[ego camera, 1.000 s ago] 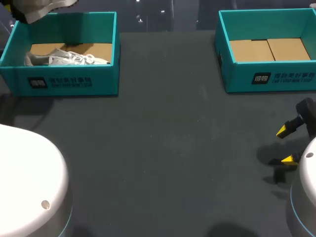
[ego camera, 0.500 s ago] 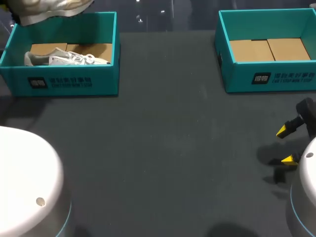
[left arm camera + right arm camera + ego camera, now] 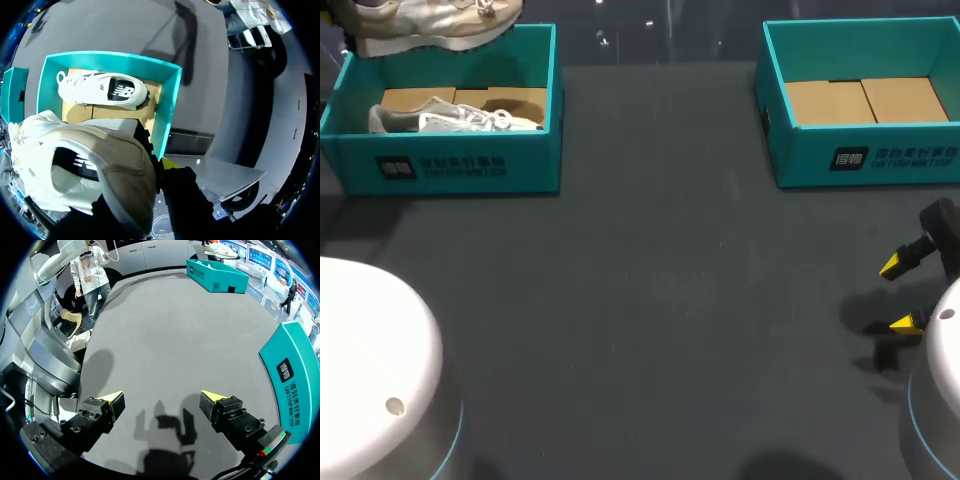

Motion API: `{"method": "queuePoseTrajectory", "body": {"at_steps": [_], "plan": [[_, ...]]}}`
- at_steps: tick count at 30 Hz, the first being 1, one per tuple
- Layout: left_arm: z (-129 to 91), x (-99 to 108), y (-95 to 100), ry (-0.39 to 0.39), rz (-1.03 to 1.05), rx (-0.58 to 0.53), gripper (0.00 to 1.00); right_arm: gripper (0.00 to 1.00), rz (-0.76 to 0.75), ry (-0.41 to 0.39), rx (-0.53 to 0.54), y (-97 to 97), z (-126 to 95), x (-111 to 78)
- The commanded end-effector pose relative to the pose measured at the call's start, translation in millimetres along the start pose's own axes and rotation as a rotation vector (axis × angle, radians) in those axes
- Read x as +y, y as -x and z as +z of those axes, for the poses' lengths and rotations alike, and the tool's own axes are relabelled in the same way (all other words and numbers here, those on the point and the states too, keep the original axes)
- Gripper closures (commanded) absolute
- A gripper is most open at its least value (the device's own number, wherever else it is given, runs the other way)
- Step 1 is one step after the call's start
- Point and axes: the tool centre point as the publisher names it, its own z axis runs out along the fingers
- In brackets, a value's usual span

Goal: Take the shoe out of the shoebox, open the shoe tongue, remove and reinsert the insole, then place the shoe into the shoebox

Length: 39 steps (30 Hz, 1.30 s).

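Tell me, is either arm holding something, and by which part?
The left fingers hold a shoe above the box, apparently by its heel end; the exact grip is hidden. The right fingers are open and empty.

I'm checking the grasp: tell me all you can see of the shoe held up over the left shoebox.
The lifted shoe is a pale cream-grey sneaker, fabric-looking, with white sole, laces and a dark insole. It hangs roughly level above the left shoebox, clear of it. The left gripper holds it, seemingly near the heel; one yellow tip shows beside it, the other is hidden.
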Motion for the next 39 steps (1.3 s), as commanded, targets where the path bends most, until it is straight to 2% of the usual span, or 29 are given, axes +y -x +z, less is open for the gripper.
{"method": "queuePoseTrajectory", "body": {"at_steps": [1,4,16,27,39], "plan": [[12,13,-3.6,-0.001,0.053,-0.005,1.0,0.0,-0.001,-0.001,-0.003,-1.7,0,-0.2],[19,21,-5.8,0.016,0.079,0.025,1.0,0.0,-0.001,-0.001,-0.003,-1.7,0,-0.2],[19,21,-5.8,0.016,0.079,0.025,1.0,0.0,-0.001,-0.001,-0.003,-1.7,0,-0.2],[58,28,6.1,0.013,0.103,0.047,1.0,0.0,-0.001,-0.001,-0.003,-1.7,0,-0.2],[83,32,12.5,-0.015,0.143,0.073,1.0,0.0,-0.001,-0.001,-0.003,-1.7,0,-0.2]]}}
